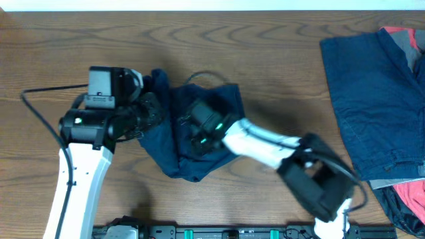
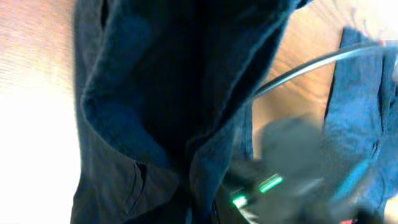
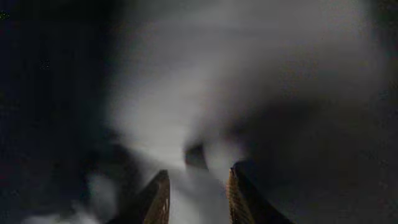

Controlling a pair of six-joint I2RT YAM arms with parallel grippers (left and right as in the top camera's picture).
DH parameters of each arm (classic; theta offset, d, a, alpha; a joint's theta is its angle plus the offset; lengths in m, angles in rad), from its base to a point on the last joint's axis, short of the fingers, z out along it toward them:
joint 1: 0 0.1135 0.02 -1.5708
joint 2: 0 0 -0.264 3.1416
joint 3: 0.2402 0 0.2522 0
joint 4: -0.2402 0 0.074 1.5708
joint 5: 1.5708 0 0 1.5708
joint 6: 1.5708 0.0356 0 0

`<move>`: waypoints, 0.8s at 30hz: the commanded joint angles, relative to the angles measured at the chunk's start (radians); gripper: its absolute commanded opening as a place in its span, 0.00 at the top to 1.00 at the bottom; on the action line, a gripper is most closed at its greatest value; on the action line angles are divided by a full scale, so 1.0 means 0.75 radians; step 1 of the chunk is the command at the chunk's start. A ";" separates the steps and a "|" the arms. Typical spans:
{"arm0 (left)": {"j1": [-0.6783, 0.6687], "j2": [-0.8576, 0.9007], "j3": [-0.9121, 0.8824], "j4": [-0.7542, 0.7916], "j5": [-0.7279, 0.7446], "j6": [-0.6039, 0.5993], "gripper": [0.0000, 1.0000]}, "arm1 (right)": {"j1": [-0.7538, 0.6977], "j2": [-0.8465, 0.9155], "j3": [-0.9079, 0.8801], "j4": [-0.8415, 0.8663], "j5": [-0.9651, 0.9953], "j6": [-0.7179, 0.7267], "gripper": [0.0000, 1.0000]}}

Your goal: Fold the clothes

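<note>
One crumpled dark navy garment lies bunched on the table left of centre. My left gripper is at its left edge; in the left wrist view the navy cloth fills the middle of the frame and gathers toward the hidden jaws, so it looks shut on the cloth. My right gripper presses into the garment's middle. In the right wrist view its fingers stand a narrow gap apart with blurred cloth between them. More clothes, a flat blue garment, lie at the right.
Red cloth shows under the blue pile at the right edge. My right arm crosses the table from the front right. A black cable arcs over the wooden table.
</note>
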 commanded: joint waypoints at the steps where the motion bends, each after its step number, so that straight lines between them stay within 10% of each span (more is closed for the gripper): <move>1: -0.047 0.028 0.001 0.012 0.034 -0.015 0.94 | -0.181 -0.153 0.022 -0.165 0.137 -0.042 0.71; 9: -0.170 0.109 0.001 0.114 0.034 -0.110 0.94 | -0.344 -0.170 -0.048 -0.576 0.136 -0.231 0.74; 24: -0.540 0.430 0.001 0.352 0.034 -0.329 0.94 | -0.285 -0.170 -0.369 -0.252 0.250 0.020 0.71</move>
